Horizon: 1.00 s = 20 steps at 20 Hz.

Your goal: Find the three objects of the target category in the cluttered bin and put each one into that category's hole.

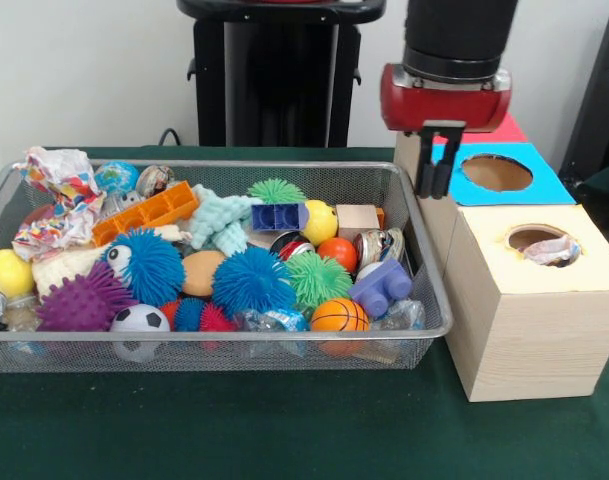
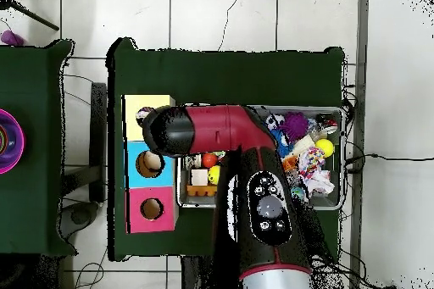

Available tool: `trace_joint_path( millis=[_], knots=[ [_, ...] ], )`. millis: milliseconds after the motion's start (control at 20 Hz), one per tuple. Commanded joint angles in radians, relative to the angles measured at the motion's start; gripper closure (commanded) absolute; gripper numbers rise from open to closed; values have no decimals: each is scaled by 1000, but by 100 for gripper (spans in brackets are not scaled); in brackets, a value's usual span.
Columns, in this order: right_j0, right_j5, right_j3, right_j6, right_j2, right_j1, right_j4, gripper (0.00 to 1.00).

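The wire mesh bin [image 1: 214,340] is the largest thing on the green table [image 1: 284,430], and it is full to the rim with spiky balls, sport balls and plastic blocks. Two crumpled paper wads [image 1: 56,198] lie in its far corner at the left of the front view, one above the other and touching, well apart from the boxes. Beside the bin's other end stands the row of wooden boxes; the nearest is the yellow-topped box [image 1: 529,320], and in its hole [image 1: 542,243] a third wad [image 1: 554,250] already shows, sitting partly above the edge. The gripper [image 1: 435,160] hangs above the gap between the bin's end wall and the blue-topped box [image 1: 504,175], its two fingers close together, nearly closed, and holding nothing. I judge that the step now is to go back for the next wad, so the arm should cross the whole length of the bin, high enough to clear the rim and the heap. The fingers must open wider before the descent. The upper wad is free from above (an orange tray [image 1: 144,212] lies just beside it), so a vertical approach seems best. There is little room near the corner walls.
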Motion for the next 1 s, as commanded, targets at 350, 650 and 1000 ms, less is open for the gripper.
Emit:
trace_joint_path(
  millis=[350, 650, 1000],
  knots=[
    [34, 68, 58, 30, 74, 19, 7, 100],
    [74, 16, 49, 96, 58, 51, 20, 100],
    [92, -60, 56, 129, 48, 86, 30, 100]
  ],
)
